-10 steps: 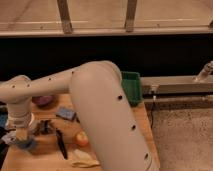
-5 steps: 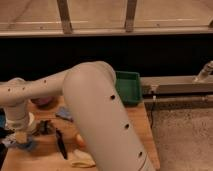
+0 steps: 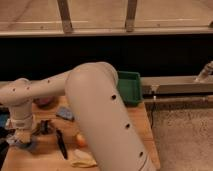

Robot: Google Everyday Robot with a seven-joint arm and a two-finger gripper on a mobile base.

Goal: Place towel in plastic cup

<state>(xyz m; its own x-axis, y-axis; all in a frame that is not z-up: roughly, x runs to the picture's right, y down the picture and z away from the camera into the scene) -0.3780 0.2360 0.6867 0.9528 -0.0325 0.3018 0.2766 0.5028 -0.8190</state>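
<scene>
Over at the table's (image 3: 145,122) left edge, the gripper (image 3: 17,138) hangs low by something blue (image 3: 31,146); no readable writing anywhere.

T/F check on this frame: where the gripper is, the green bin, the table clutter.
1. The gripper is at the left end of the wooden table, low over its surface. True.
2. The green bin sits at the table's near left corner. False: it is at the far right, beside the arm's big white link.
3. An orange round object lies on the table near a dark elongated tool. True.
4. A pale yellowish item lies at the table's front edge. True.
5. The arm reaches in from the right of the picture toward the bin. False: it reaches left, away from the bin.
</scene>
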